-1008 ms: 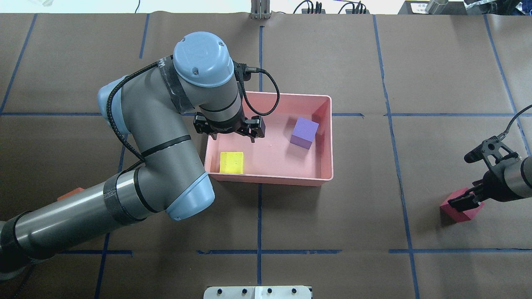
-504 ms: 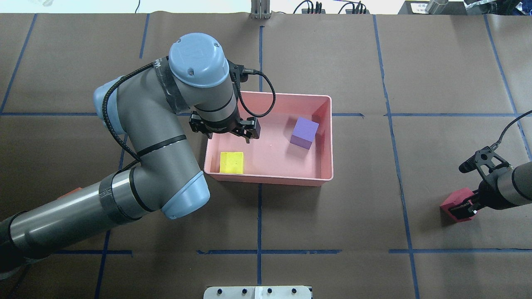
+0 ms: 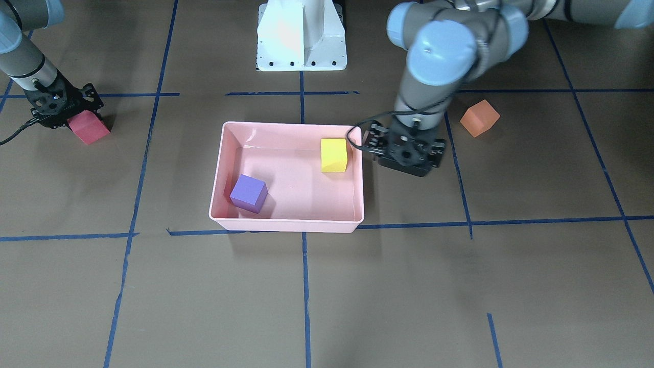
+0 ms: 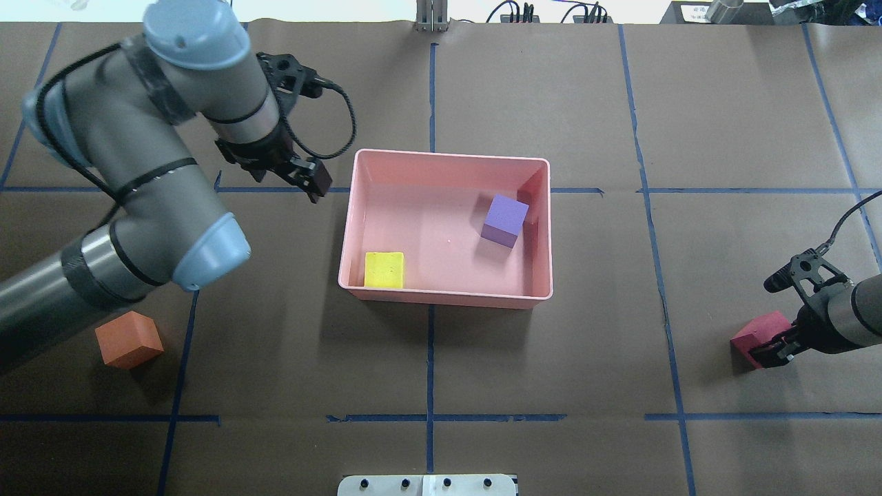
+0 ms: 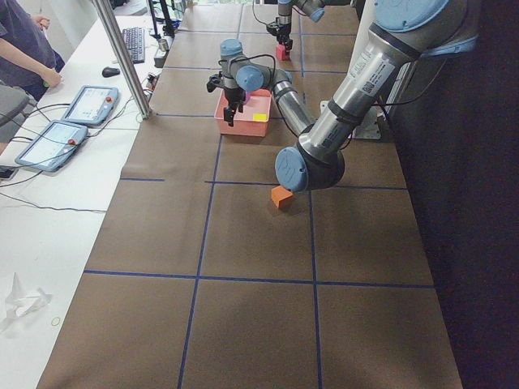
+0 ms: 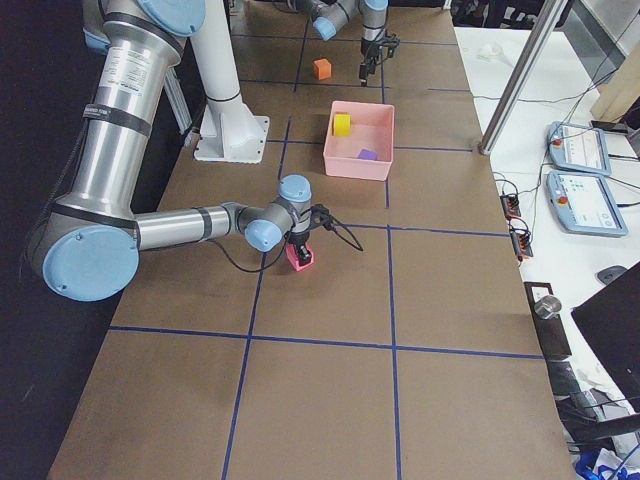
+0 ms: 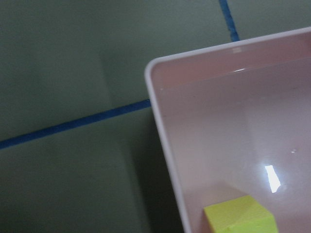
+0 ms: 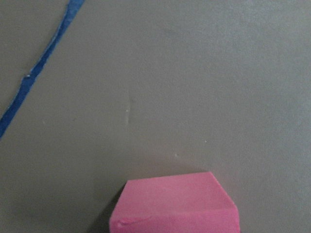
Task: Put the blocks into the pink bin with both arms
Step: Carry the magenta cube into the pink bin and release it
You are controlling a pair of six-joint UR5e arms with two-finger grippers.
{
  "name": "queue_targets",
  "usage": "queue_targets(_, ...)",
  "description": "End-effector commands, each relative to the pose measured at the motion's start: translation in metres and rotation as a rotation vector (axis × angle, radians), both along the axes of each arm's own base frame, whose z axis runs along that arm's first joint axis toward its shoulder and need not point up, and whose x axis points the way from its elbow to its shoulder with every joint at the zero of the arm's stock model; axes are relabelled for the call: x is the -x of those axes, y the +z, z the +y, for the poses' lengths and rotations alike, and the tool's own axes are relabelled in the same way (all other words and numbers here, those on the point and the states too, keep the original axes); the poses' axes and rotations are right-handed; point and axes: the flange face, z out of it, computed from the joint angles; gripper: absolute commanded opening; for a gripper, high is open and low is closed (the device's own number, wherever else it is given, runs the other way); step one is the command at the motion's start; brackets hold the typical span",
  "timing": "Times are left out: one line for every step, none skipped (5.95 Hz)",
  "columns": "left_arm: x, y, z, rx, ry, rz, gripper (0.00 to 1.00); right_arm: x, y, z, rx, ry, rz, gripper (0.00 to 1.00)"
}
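In the front-facing view, the yellow block (image 3: 333, 154) and purple block (image 3: 249, 192) are seen lying inside the pink bin (image 3: 286, 225), so half the task is judged done. The left gripper (image 3: 407, 156) is held just outside the bin's wall, pointed down, jaws apparently spread and empty, with the orange block (image 3: 479, 118) nearby on the table. From overhead, the right gripper (image 4: 773, 347) is seen lowered at the red block (image 4: 751, 337), well apart from the bin, presumably for a grasp. Whether its jaws are closed cannot be told.

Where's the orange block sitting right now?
In the overhead view the orange block sits on the table at lower left, the robot's left side, outside the pink bin and just beside the left arm.
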Motion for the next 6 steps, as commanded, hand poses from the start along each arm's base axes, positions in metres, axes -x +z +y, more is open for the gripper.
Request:
queue_targets(0.075,0.061,0.003,-0.113,0.118,-0.006,1.0,-0.003,-0.022,-0.005,0.111,0.096,-0.054,0.59)
queue_targets(0.105,0.1,0.021,-0.172,0.163,-0.019,1.0,-0.007,-0.05,-0.02,0.188,0.201,-0.103,0.59)
queue_targets(0.124,0.136,0.046,-0.209,0.165,0.003,1.0,-0.004,-0.103,-0.044,0.291,0.277,-0.129,0.57)
queue_targets(0.142,0.185,0.069,-0.235,0.163,0.016,1.0,0.009,-0.191,-0.071,0.368,0.354,-0.121,0.57)
queue_targets(0.16,0.225,0.095,-0.286,0.158,0.049,1.0,0.032,-0.263,-0.097,0.424,0.406,-0.108,0.57)
queue_targets(0.171,0.245,0.111,-0.305,0.148,0.067,1.0,0.045,-0.324,-0.112,0.457,0.428,-0.073,0.57)
